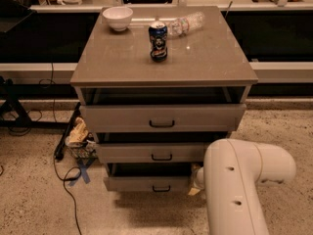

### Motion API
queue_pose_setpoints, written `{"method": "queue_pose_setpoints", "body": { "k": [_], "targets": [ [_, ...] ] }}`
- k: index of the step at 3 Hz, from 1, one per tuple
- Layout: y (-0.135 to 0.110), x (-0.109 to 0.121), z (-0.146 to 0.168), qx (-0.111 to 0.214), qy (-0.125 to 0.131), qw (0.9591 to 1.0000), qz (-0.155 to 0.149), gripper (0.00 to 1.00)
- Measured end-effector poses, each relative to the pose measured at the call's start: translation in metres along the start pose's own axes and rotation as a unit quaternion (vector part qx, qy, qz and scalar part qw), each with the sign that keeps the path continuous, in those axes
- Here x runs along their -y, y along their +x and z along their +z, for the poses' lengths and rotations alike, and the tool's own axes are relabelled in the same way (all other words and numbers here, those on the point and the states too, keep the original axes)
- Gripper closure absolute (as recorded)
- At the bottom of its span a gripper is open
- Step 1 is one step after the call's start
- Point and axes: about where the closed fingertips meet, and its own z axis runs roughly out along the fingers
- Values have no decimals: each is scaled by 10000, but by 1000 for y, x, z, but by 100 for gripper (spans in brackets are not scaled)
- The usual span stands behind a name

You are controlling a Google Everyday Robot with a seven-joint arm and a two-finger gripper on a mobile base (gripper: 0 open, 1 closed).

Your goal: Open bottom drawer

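As the bottom drawer (146, 183) stands ajar, the tool (196, 179) sits beside its end.

The white arm (239, 190) fills the lower right, bent over toward the left; its claw (194, 179) pokes out low beside it, mostly hidden.
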Motion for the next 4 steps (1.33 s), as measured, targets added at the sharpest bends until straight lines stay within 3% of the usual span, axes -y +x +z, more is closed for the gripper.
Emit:
{"method": "queue_pose_setpoints", "body": {
  "k": [2, 3, 4],
  "targets": [
    [0, -19, -4, -118, -252, 9995, 164, 65],
    [11, -39, -23, -204, -345, 9980, 480, 88],
    [15, -47, -34, -224, -329, 9969, 682, 100]
  ]
}}
